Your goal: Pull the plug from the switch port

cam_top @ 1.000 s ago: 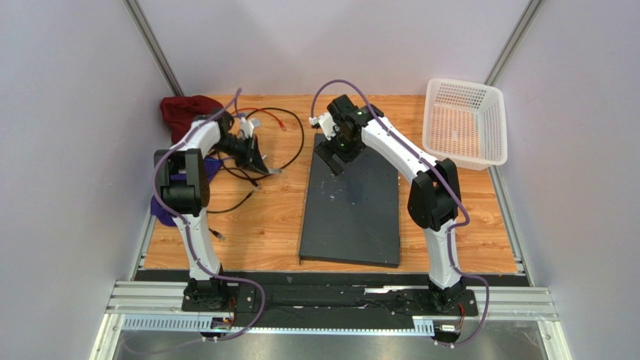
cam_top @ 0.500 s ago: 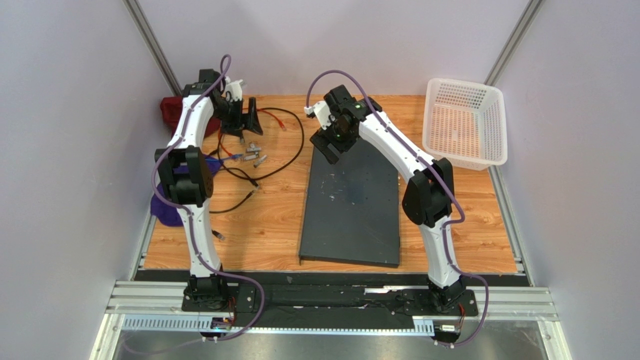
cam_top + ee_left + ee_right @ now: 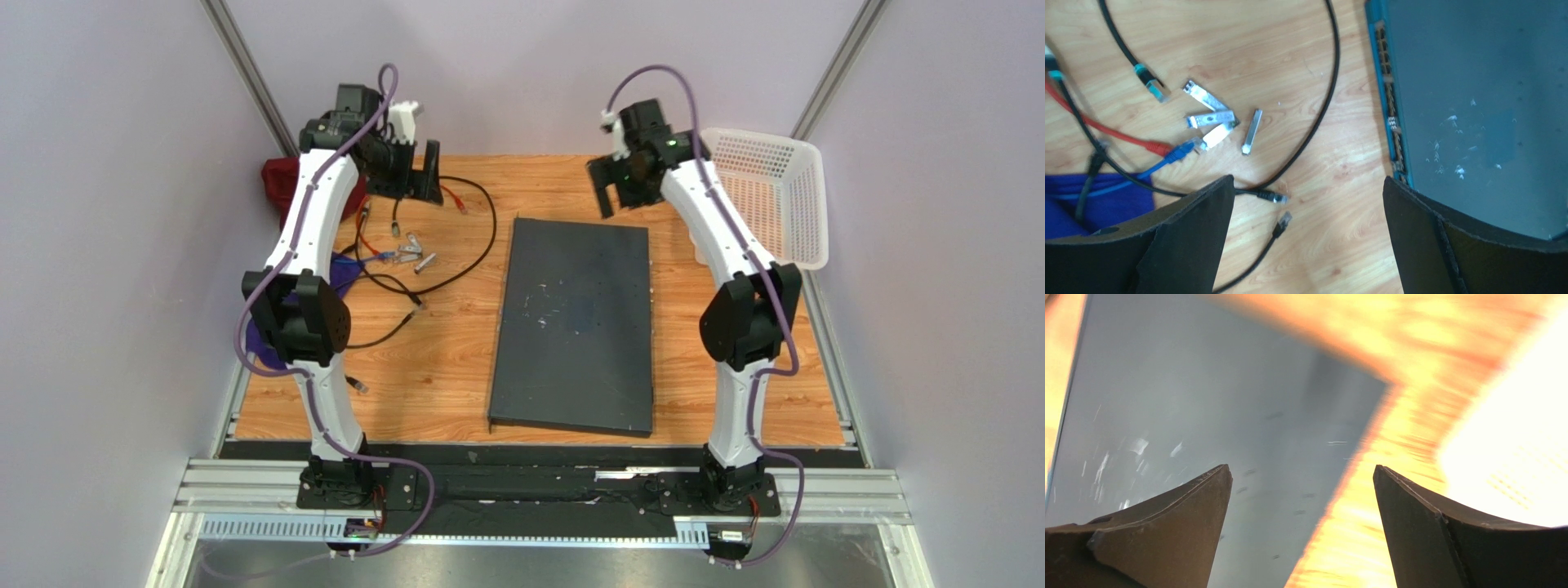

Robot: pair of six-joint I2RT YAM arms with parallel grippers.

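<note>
The switch [image 3: 570, 325] lies flat in the middle of the table, a dark grey slab with whitish specks; the left wrist view shows its top [image 3: 1475, 110] and its port row [image 3: 1387, 104] along a teal edge. Several small silver plug modules [image 3: 1207, 119] lie loose on the wood left of it; I cannot tell which one is the plug. My left gripper [image 3: 415, 172] [image 3: 1306, 184] hangs high over the cables, open and empty. My right gripper [image 3: 613, 184] [image 3: 1301, 468] is raised behind the switch's far end, open and empty, over the blurred switch top [image 3: 1198, 416].
Loose black cables [image 3: 472, 245] with plug ends [image 3: 1275, 197], a red plug [image 3: 1158, 148] and a blue plug [image 3: 1183, 150] lie left of the switch. A maroon cloth [image 3: 280, 184] and a blue cloth [image 3: 1082, 202] sit at the left edge. A white mesh basket [image 3: 773, 202] stands back right.
My left gripper opened and rose from the cable pile toward the back. My right gripper lifted off the switch's far end and swung back to the right, toward the basket.
</note>
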